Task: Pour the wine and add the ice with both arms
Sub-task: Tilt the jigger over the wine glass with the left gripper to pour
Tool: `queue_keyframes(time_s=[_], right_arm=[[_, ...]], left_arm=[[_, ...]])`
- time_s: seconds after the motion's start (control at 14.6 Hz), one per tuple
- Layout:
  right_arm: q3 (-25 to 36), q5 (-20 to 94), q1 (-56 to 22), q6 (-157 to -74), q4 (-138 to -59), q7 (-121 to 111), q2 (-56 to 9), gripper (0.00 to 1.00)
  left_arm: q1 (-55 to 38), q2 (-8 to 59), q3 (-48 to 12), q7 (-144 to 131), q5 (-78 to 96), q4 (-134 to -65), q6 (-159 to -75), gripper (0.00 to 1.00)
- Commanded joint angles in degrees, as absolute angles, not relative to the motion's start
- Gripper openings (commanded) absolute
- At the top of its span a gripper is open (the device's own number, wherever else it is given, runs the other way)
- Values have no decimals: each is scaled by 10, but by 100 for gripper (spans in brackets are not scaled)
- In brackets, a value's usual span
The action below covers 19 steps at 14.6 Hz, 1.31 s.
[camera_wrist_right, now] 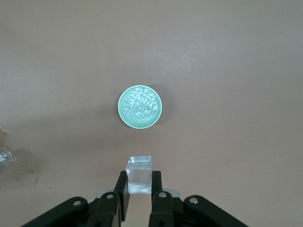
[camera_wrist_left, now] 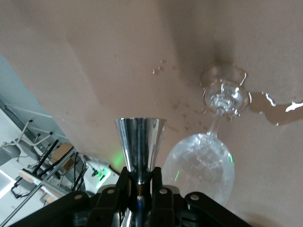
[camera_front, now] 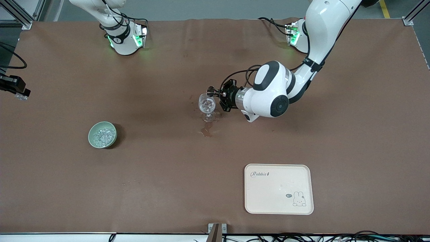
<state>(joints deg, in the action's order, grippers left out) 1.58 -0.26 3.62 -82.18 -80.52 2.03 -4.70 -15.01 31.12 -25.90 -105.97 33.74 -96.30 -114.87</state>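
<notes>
My left gripper (camera_front: 219, 96) is shut on the stem of a shiny metal jigger (camera_front: 211, 90), tipped on its side just over the rim of the clear stemmed glass (camera_front: 207, 105) at mid-table. In the left wrist view the fingers (camera_wrist_left: 156, 174) clamp the jigger (camera_wrist_left: 140, 135), with the glass (camera_wrist_left: 201, 165) right beside it. My right gripper (camera_front: 20, 94) is high over the right arm's end of the table, shut on one clear ice cube (camera_wrist_right: 139, 172). It is above the pale green bowl (camera_wrist_right: 121, 112), which holds more ice (camera_wrist_right: 139, 105). The bowl (camera_front: 91, 135) stands nearer the front camera than the glass.
A wet puddle (camera_front: 206, 130) lies on the brown table cover by the glass's foot, seen also in the left wrist view (camera_wrist_left: 279, 106). A cream rabbit-print tray (camera_front: 268, 196) lies near the front edge, toward the left arm's end.
</notes>
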Motion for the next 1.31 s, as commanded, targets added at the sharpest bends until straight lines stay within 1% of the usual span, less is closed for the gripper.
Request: queue_keyframes(time_s=[0.0, 0.48, 0.62, 1.24], right_arm=[[14, 4, 41, -824, -824, 13, -28, 0], [15, 4, 41, -824, -824, 12, -28, 0], [15, 4, 41, -824, -824, 12, -29, 0], [15, 4, 40, -824, -824, 12, -28, 0]], left_arm=[[-161, 314, -257, -1093, 309, -950, -1144, 1], [-162, 316, -257, -1113, 309, -948, -1143, 1], [-162, 327, -257, -1135, 309, -933, -1141, 0], [-160, 330, -258, -1122, 300, -923, -1140, 1]])
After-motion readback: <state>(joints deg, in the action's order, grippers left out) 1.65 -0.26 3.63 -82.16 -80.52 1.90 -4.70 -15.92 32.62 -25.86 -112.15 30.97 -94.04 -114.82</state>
